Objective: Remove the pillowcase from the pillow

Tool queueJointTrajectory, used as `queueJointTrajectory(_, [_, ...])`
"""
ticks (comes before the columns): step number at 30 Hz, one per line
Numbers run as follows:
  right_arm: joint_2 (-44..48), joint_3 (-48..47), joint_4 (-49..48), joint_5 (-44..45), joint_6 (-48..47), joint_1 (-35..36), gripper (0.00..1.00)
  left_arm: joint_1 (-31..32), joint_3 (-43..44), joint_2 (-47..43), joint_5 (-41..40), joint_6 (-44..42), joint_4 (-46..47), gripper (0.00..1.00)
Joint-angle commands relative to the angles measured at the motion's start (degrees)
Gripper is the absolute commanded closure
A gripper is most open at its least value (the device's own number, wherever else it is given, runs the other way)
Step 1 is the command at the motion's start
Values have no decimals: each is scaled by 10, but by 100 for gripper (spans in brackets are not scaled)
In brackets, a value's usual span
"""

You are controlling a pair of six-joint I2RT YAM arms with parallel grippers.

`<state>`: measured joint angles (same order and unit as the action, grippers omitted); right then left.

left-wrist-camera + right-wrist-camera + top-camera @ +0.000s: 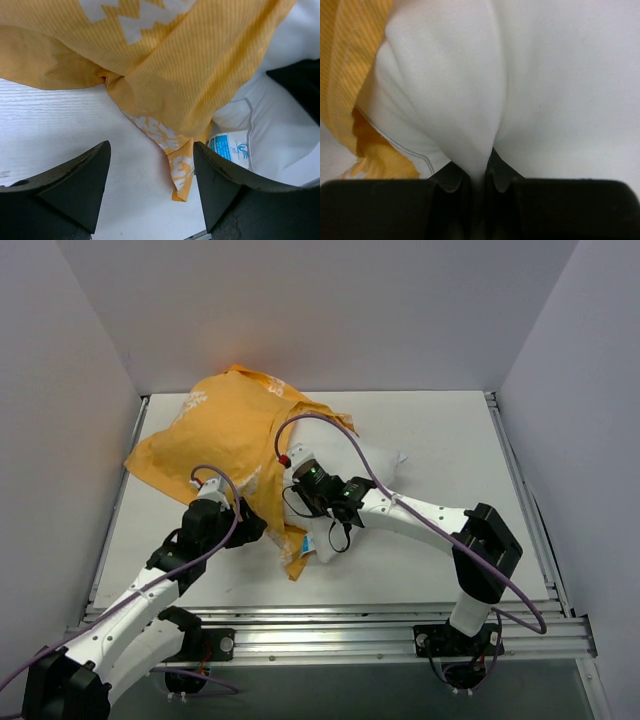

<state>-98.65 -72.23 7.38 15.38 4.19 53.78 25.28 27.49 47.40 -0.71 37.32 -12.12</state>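
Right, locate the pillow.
In the top view the pillow pokes from the right end of the pillowcase, its fabric pinched by the right gripper.

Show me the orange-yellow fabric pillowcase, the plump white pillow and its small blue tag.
orange-yellow fabric pillowcase [220, 435]: top view, its broad middle panel.
plump white pillow [545, 75]: right wrist view, bare fabric.
small blue tag [231, 149]: left wrist view, its printed face.

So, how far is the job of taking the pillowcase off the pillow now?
Started, not finished. Done: one end of the white pillow shows outside the orange pillowcase. In hand: the right gripper is shut on a fold of the pillow; the left gripper is open over the pillowcase's edge. Left: the rest of the pillow seems covered and must come out.
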Motion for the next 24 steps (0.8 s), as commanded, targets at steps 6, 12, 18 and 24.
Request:
queueJointTrajectory(6, [52,6,33,-56,21,-15,100,99,-7,79,-39,-42,185,25])
queueJointTrajectory(12, [72,-10,39,-73,25,-18,100,108,3,141,-61,-56,218,25])
queueJointTrajectory(18, [94,-38,46,-90,26,-19,100,108,6,175,-68,-59,217,29])
queueJointTrajectory(24, [120,-54,41,-114,28,-18,100,108,17,197,-90,-58,213,42])
